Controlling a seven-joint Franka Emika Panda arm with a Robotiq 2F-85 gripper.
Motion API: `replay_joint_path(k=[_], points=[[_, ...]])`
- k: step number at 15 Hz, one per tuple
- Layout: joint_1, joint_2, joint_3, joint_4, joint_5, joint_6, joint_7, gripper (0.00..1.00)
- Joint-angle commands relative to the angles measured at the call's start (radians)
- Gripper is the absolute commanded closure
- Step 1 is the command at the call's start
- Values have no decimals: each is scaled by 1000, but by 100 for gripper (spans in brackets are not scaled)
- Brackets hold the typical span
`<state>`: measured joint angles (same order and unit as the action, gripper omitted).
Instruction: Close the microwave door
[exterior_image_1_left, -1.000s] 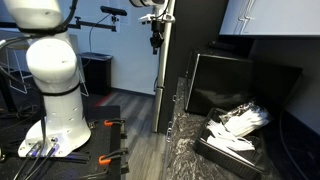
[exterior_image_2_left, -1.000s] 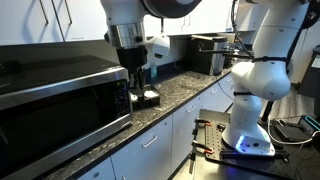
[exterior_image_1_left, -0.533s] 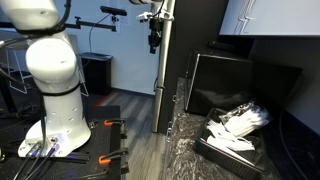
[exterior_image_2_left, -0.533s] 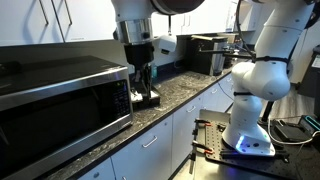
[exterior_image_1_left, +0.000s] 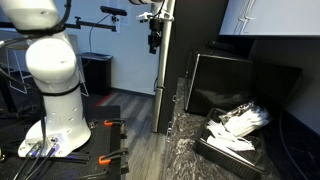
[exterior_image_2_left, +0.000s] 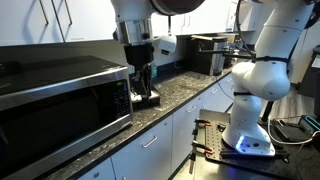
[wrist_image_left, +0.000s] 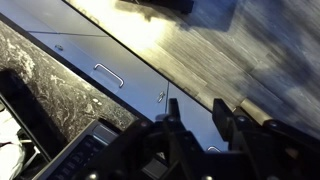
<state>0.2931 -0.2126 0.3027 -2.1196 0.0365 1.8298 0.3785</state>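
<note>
Your gripper (exterior_image_2_left: 142, 88) hangs right at the front right corner of the microwave (exterior_image_2_left: 60, 100), which sits on the speckled worktop (exterior_image_2_left: 185, 90), its door looking all but flush. In the wrist view, your fingers (wrist_image_left: 175, 125) stand slightly apart, holding nothing.

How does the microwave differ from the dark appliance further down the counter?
The microwave has a silver casing around a dark door, while the dark appliance has a silvery front and a black side. The microwave sits right beside the gripper; the dark appliance stands beyond it, nearer the robot's white base. Both rest on the speckled counter.
</note>
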Motion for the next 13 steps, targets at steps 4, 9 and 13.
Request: replay_joint_path(k=[4, 9, 13], points=[[-14, 57, 9, 53, -12, -5, -32, 3], [-11, 143, 6, 134, -31, -10, -84, 0], [-7, 146, 2, 124, -21, 0, -79, 0]])
